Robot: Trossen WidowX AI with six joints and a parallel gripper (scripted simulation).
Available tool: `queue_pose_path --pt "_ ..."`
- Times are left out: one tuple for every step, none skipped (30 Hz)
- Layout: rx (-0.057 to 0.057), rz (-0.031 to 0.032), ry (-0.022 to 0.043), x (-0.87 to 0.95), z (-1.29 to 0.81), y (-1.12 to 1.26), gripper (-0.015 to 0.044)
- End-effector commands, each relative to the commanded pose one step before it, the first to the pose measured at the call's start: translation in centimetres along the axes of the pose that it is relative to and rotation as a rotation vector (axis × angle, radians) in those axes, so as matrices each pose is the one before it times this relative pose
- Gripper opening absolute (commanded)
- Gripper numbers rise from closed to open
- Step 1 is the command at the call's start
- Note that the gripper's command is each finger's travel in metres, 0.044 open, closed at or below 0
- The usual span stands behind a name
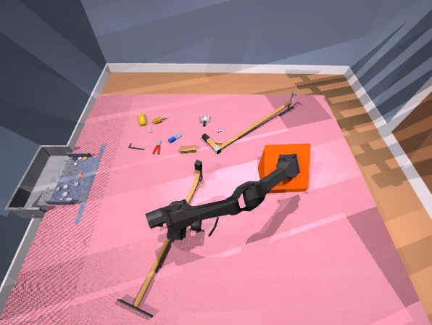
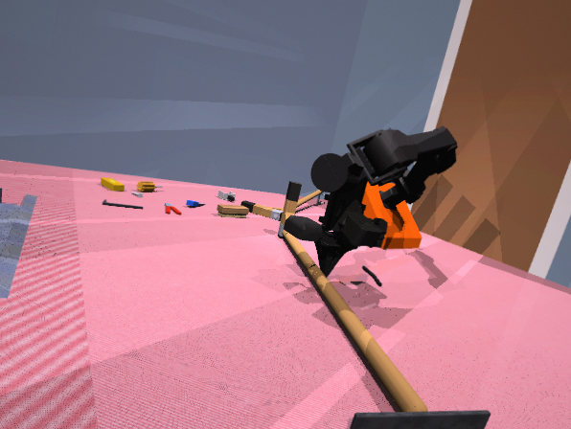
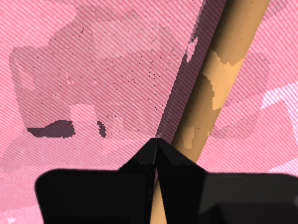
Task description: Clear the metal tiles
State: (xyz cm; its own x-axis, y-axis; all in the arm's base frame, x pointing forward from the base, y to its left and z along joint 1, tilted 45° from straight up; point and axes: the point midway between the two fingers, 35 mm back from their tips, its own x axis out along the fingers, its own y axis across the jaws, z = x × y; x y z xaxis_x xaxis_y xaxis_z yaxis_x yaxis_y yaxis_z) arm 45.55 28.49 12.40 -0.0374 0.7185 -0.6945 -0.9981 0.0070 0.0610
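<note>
The long scraper (image 1: 159,259) (image 2: 345,311) (image 3: 225,75) lies on the pink table, a tan pole with a black blade (image 1: 135,308) at the near end and a black grip (image 1: 198,165) at the far end. My gripper (image 1: 177,236) (image 2: 328,268) (image 3: 155,143) is shut, its fingertips meeting low over the table right beside the pole, nothing between them. The steel bench plate (image 1: 88,167) (image 2: 14,239) sits far left with several small tiles (image 1: 65,186) on it. The grey catch box (image 1: 27,181) adjoins its left end.
A second long pole tool (image 1: 254,125) lies at the back. The arm stands on an orange block (image 1: 301,152) (image 2: 399,230). Small tools lie at the back: yellow block (image 1: 142,120), red pliers (image 1: 156,148), brush (image 1: 188,149), hex key (image 1: 135,146). A short black rod (image 2: 371,276) lies by the arm.
</note>
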Motion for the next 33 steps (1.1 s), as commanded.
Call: queue_pose_path --pt "-0.0051 0.00298 -0.00325 0.288 -0.223 -0.447 0.0000" --pt "0.0044 -0.00370 0.00288 -0.350 0.205 0.353 0.0000" --pt "-0.0014 -0.00114 -0.00055 -0.184 0.004 -0.020 0.0000" --pt "-0.0024 -0.00191 -0.00091 -0.307 0.007 -0.032 0.0000" --pt "-0.0029 -0.00237 -0.00112 -0.380 0.008 -0.037 0.0000" --pt "-0.0029 -0.00239 -0.00112 -0.380 0.008 -0.035 0.0000" --pt "-0.0029 -0.00240 -0.00111 -0.380 0.008 -0.033 0.0000" --pt "-0.0029 -0.00241 -0.00110 -0.380 0.007 -0.031 0.0000" --pt "-0.0029 -0.00242 -0.00109 -0.379 0.007 -0.029 0.0000" --pt "-0.0029 -0.00243 -0.00108 -0.379 0.007 -0.027 0.0000" --pt "-0.0029 -0.00244 -0.00107 -0.379 0.007 -0.024 0.0000" --pt "-0.0029 -0.00245 -0.00106 -0.378 0.007 -0.022 0.0000" --pt "-0.0029 -0.00246 -0.00105 -0.378 0.007 -0.020 0.0000" --pt "-0.0029 -0.00247 -0.00104 -0.377 0.006 -0.018 0.0000" --pt "-0.0029 -0.00248 -0.00103 -0.377 0.006 -0.016 0.0000" --pt "-0.0029 -0.00249 -0.00102 -0.377 0.006 -0.013 0.0000" --pt "-0.0029 -0.00250 -0.00101 -0.375 0.006 -0.011 0.0000" --pt "-0.0024 -0.00202 -0.00080 -0.303 0.005 -0.008 0.0000" --pt "-0.0014 -0.00122 -0.00048 -0.181 0.003 -0.004 0.0000" --pt "-0.0005 -0.00041 -0.00016 -0.060 0.001 -0.001 0.0000" --pt "0.0000 0.00000 0.00000 0.000 0.000 0.000 0.0000" --pt "0.0044 -0.00045 -0.00045 -0.047 0.006 0.009 0.0000" --pt "0.0131 -0.00135 -0.00137 -0.142 0.018 0.028 0.0000" --pt "0.0219 -0.00221 -0.00231 -0.235 0.029 0.048 0.0000" --pt "0.0263 -0.00260 -0.00283 -0.282 0.034 0.059 0.0000" --pt "0.0263 -0.00253 -0.00289 -0.281 0.032 0.062 0.0000" --pt "0.0263 -0.00246 -0.00295 -0.280 0.030 0.064 0.0000" --pt "0.0263 -0.00239 -0.00301 -0.279 0.028 0.066 0.0000" --pt "0.0263 -0.00232 -0.00306 -0.278 0.026 0.068 0.0000" --pt "0.0263 -0.00225 -0.00312 -0.276 0.024 0.070 0.0000" --pt "0.0263 -0.00217 -0.00317 -0.275 0.022 0.072 0.0000" --pt "0.0263 -0.00209 -0.00322 -0.274 0.019 0.074 0.0000" --pt "0.0263 -0.00202 -0.00326 -0.273 0.017 0.076 0.0000"
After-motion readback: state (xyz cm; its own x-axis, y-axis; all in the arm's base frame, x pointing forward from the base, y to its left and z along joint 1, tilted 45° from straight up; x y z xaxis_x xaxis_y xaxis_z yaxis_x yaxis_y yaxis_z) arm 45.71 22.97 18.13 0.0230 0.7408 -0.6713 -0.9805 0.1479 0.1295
